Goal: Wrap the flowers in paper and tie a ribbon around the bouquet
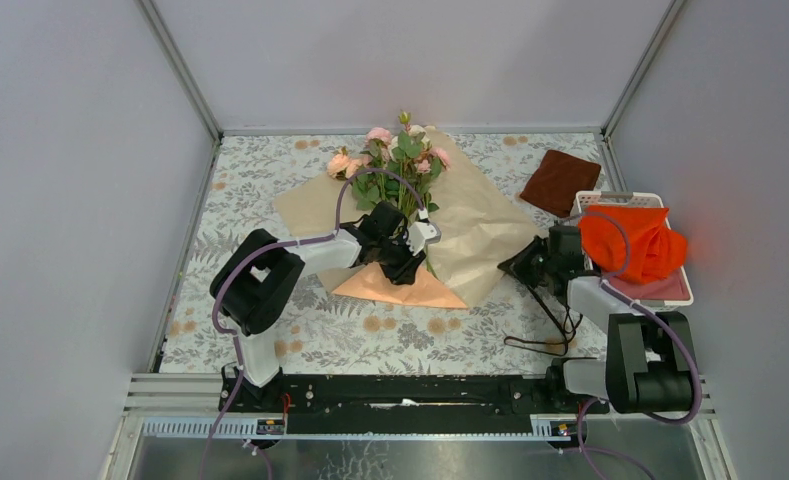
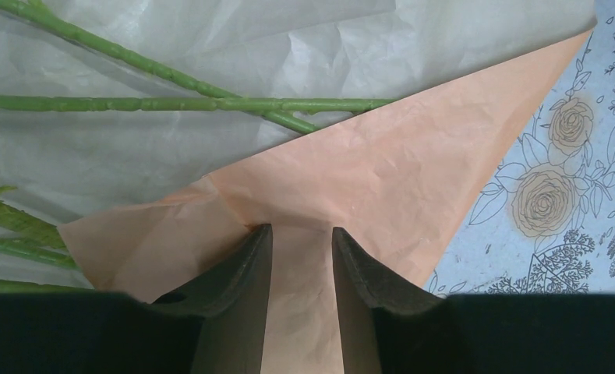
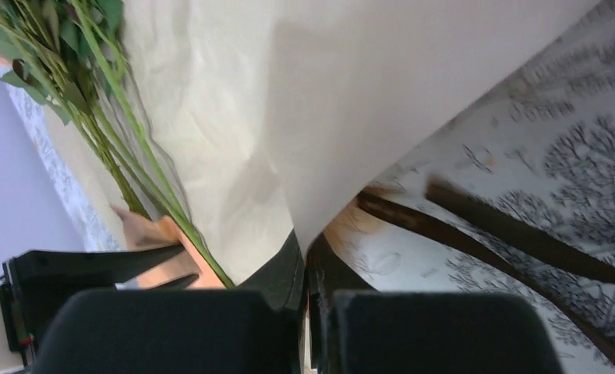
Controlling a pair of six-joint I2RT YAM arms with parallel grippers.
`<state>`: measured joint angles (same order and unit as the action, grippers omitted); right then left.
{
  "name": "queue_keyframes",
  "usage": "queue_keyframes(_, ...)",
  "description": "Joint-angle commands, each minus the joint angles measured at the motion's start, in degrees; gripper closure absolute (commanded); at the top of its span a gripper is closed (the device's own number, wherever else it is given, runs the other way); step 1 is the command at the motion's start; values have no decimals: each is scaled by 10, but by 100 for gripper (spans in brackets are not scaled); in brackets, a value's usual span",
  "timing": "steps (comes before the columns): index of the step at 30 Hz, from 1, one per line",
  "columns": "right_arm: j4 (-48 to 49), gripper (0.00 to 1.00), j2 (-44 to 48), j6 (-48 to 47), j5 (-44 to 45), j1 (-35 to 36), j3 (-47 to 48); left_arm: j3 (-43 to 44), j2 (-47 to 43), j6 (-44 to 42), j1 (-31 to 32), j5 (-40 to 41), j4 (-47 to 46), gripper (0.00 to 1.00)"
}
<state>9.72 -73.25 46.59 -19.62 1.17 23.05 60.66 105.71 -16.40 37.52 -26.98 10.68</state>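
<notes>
Two arms reach out from the rail at the near edge of the table (image 1: 370, 335), which is covered in a floral print. Nearest the rail, right of centre, the ribbon (image 3: 522, 227) lies loose on the print as thin dark strands, close to the right arm. A little farther in, the right gripper (image 3: 305, 245) has its jaws clenched on the right-hand edge of the paper (image 1: 475, 225); the tan sheet rises out of the pinch and stands lifted off the table at that spot. At about the same depth, the left gripper (image 2: 298, 232) is released: its fingers stand apart with their tips over the folded near corner, where the peach face shows as a triangle. Peach paper is visible in the gap, and nothing is seen clamped. To the right, beside the right arm, a white basket (image 1: 610, 196) holds a bright orange cloth (image 1: 630, 245). Beyond the left gripper the green stems (image 2: 171, 103) lie across the tan side of the sheet. Farther back on the right, a dark brown cloth (image 1: 560, 180) lies flat, apart from the paper. Farthest off, the flowers (image 1: 395, 150) rest with their pink heads over the sheet's far edge.
</notes>
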Motion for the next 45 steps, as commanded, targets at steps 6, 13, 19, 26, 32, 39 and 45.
queue_keyframes(6,-170,100,0,-177,211,169,204,5,30,18,5,6,-2,59)
queue_keyframes(13,-149,100,3,-152,209,244,257,0,47,36,-2,-2,-10,59)
queue_keyframes(19,-112,100,-35,-137,165,294,301,1,67,62,-26,-16,-21,59)
queue_keyframes(26,-82,100,-35,-106,129,299,320,-5,71,68,-37,-29,-31,59)
queue_keyframes(32,-93,100,-46,-102,144,300,319,-6,77,72,-41,-34,-33,59)
queue_keyframes(39,-129,43,-39,-66,212,299,196,-9,72,73,-43,-37,-37,59)
queue_keyframes(45,-69,27,-20,-56,144,299,101,-12,69,71,-43,-41,-38,59)
